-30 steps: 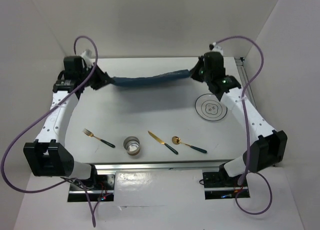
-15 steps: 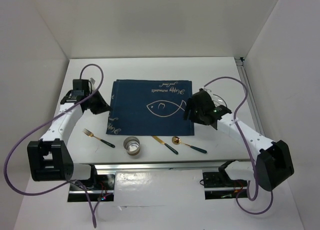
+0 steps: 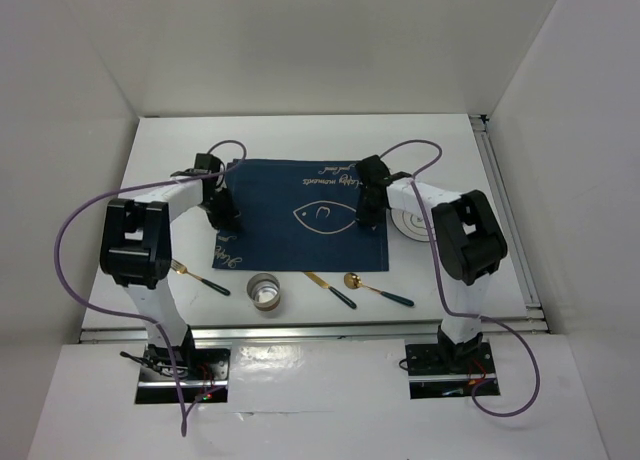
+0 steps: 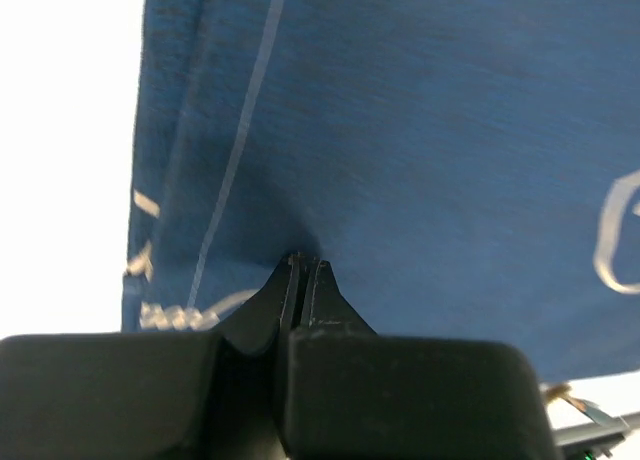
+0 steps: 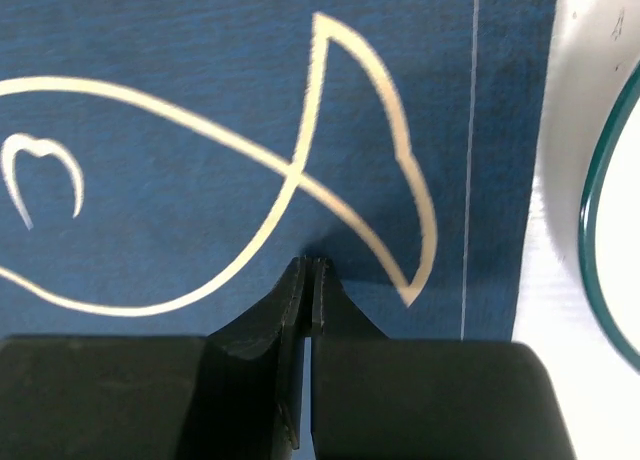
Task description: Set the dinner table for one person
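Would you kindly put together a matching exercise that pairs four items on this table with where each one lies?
Things:
1. fork
2. plate
3. cup
4. spoon

Places:
A. between the fork and the knife
B. right of the knife
C. beside the right edge of the placemat
D. leftmost in the near row

Pairs: 1-D, 2-C, 3-A, 4-B

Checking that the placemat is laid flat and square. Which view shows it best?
Top external: the navy placemat shows nearly whole, fish drawing included. Left wrist shows only a patch by one edge; right wrist, the fish's tail and another edge.
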Action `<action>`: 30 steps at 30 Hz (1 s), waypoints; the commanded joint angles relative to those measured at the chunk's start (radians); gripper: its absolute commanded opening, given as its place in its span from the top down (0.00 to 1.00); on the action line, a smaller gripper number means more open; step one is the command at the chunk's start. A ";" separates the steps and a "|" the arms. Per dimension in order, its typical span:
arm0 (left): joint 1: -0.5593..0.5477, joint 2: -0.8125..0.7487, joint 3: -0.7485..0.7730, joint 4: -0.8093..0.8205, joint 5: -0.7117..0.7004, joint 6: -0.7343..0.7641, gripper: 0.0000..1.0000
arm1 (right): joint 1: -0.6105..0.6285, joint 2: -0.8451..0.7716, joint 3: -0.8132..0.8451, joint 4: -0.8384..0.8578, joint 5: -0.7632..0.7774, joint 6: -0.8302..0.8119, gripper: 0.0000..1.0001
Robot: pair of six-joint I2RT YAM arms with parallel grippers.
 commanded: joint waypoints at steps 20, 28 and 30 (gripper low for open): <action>-0.005 0.101 0.132 -0.069 -0.098 -0.017 1.00 | -0.030 0.072 0.079 0.014 -0.033 -0.017 1.00; -0.015 -0.075 0.235 -0.181 -0.140 -0.008 0.57 | 0.031 -0.140 0.176 -0.072 0.062 -0.031 0.43; -0.015 -0.124 0.259 -0.208 -0.150 -0.008 0.53 | 0.069 -0.184 0.227 -0.094 0.080 -0.042 0.33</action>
